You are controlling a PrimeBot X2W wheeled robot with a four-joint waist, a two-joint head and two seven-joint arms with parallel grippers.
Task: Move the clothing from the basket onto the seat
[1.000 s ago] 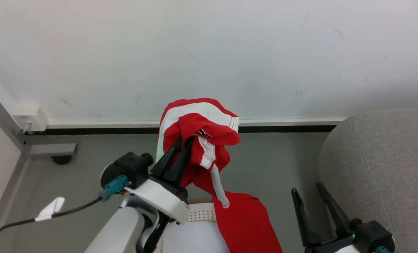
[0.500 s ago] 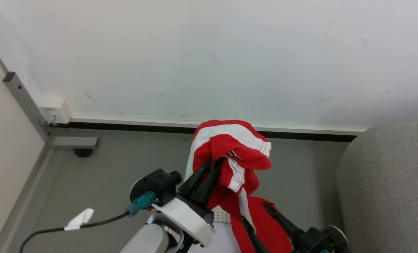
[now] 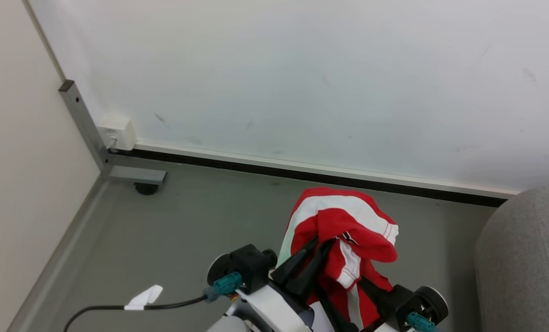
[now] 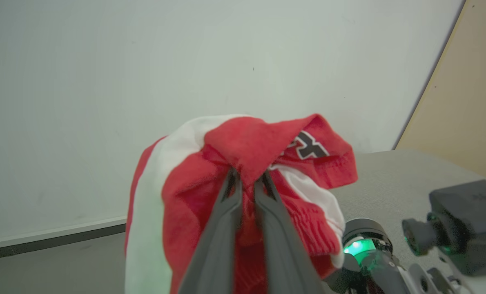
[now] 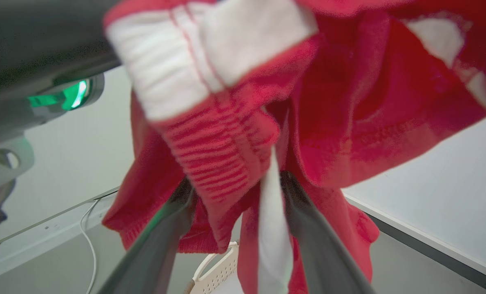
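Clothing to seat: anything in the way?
Nothing visible. The clothing hangs from the shut left pincer; only floor lies between it and the seat at the head view's right. The open right pincer straddles its hanging part.

text log | clothing (image 4: 173, 192) is carrying one black, white-edged print (image 4: 307, 145) on a red fold | left wrist view: it is looking like an X-shaped character, its left part curling under the fold, no whole word reading | head view: the print is showing too small to read
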